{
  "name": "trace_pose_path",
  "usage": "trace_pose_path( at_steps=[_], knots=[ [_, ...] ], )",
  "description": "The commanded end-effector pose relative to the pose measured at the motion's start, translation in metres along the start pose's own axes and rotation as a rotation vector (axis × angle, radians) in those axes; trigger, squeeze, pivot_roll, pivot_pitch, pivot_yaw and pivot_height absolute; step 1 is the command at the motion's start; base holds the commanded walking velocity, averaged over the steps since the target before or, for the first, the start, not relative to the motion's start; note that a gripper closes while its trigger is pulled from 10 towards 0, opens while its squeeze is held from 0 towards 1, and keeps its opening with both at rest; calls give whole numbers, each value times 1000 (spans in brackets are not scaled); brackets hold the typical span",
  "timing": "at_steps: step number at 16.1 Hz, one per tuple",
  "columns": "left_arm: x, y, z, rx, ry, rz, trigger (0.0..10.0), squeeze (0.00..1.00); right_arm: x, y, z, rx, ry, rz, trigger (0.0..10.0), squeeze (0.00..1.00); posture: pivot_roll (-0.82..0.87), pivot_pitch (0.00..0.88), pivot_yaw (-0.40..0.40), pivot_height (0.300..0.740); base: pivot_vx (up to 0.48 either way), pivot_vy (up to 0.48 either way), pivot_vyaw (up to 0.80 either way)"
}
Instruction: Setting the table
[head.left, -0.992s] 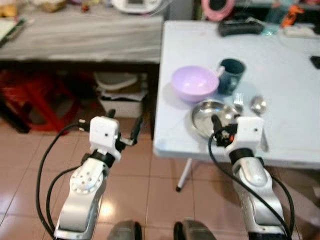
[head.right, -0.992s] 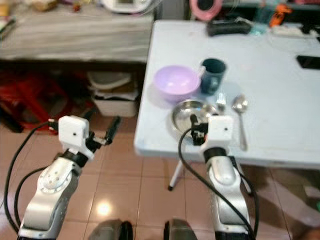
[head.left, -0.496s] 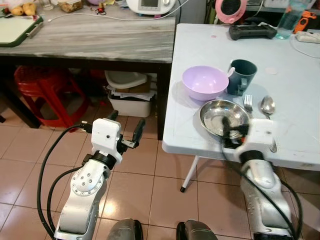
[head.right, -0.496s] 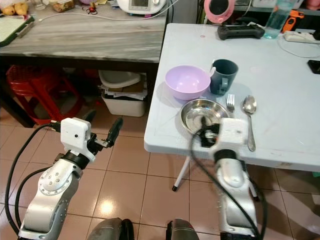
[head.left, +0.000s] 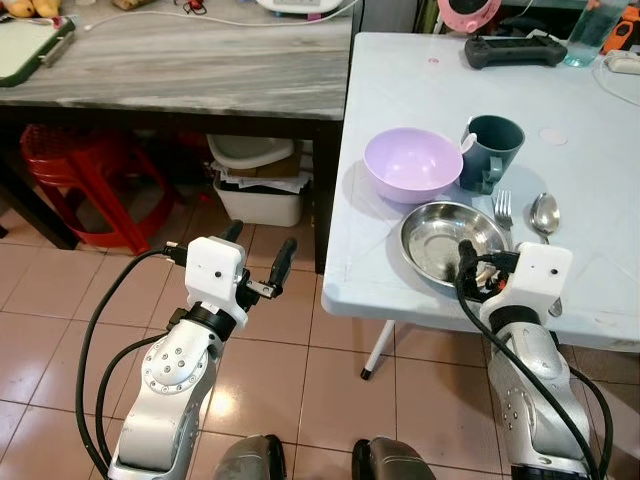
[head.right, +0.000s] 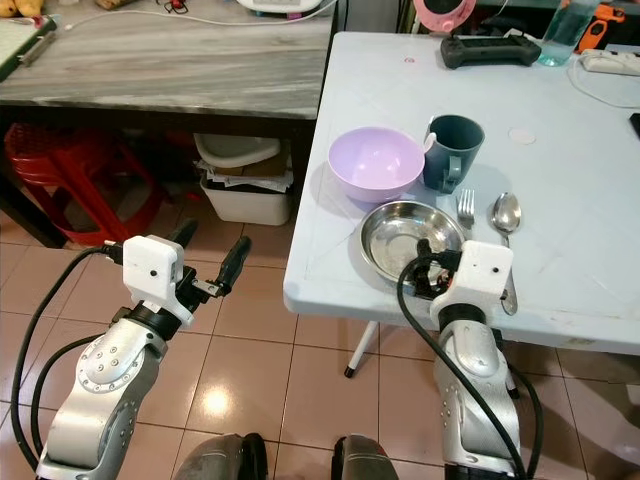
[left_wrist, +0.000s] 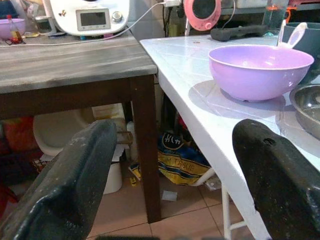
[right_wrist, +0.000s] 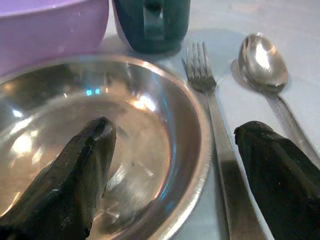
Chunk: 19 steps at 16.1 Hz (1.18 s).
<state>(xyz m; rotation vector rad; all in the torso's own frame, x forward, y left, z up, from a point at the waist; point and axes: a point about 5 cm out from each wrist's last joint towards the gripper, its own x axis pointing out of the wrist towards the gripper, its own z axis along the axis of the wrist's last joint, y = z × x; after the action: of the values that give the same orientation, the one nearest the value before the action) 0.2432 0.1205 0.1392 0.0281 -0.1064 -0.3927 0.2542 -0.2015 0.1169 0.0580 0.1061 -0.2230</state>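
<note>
My right gripper (right_wrist: 170, 170) is spread wide, one finger over the steel plate (right_wrist: 150, 115), the other past the fork (right_wrist: 210, 100), straddling the plate's rim. Spoon (right_wrist: 262, 62) just beside the fork, purple bowl (head.left: 412, 163) and dark mug (head.left: 491, 150) behind. Left gripper (head.left: 258, 262) gapes empty over the floor beside the white table (head.left: 400, 80).

My right gripper (right_wrist: 170, 165) straddles the steel plate's (head.left: 440, 240) rim beside the fork (right_wrist: 212, 115); purple bowl (head.left: 412, 165) and mug (head.left: 490, 152) block beyond; tabletop's (head.left: 600, 180) right side open
</note>
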Motion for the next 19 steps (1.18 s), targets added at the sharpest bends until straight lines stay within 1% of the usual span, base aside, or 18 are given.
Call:
trace_pose_path(
  at_steps=[1,3,4,5,6,7,8,9,10,11,12,13,15,19],
  knots=[
    [-2,-1,2,7,3,-16,10000,0,0,-3,-4,16,28,-19,10000,0,-19,151,40,740,0,0,0],
    [-4,-3,1,11,8,-54,10000,0,-1,-4,-6,24,45,-27,10000,0,-19,154,41,740,0,0,0],
    [-4,-3,2,13,9,-55,10000,0,-1,-4,-6,26,46,-28,8039,0,-20,155,42,740,0,0,0],
    [-4,-2,2,15,8,-57,10000,0,-1,-5,-6,30,48,-33,2784,0,-21,155,42,740,0,0,0],
    [-4,-2,2,16,7,-58,10000,0,-1,-5,-6,31,48,-34,2745,0,-22,156,43,740,0,0,0],
    [-4,-2,2,16,6,-58,10000,0,-1,-5,-6,32,49,-35,2078,0,-22,156,43,740,0,0,0],
    [-3,-3,3,22,2,-63,10000,0,-1,-7,-5,35,54,-41,1765,0,-23,156,42,740,0,0,0],
    [-3,-3,4,28,-1,-67,10000,0,-1,-7,-5,35,55,-43,2039,0,-23,157,41,740,0,0,0],
    [-2,-4,5,43,-7,-78,10000,0,-1,-8,-5,27,60,-48,1412,0,-23,158,41,740,0,0,0],
    [-2,-4,6,49,-9,-82,10000,0,0,-8,-5,22,63,-50,1412,0,-23,158,41,740,0,0,0],
    [-2,-5,7,63,-14,-99,10000,0,0,-9,-5,12,67,-56,706,0,-22,158,41,740,0,0,0],
    [-4,-7,8,80,-14,-149,10000,0,0,-11,-5,-1,72,-68,510,0,-22,157,41,740,0,0,0],
    [-5,-8,8,84,-10,-182,10000,0,1,-12,-5,-12,77,-78,0,0,-23,157,42,740,0,0,0],
    [-6,-8,7,79,-9,-216,10000,0,1,-13,-6,-11,83,-82,0,0,-26,158,43,740,0,0,0]
  ],
)
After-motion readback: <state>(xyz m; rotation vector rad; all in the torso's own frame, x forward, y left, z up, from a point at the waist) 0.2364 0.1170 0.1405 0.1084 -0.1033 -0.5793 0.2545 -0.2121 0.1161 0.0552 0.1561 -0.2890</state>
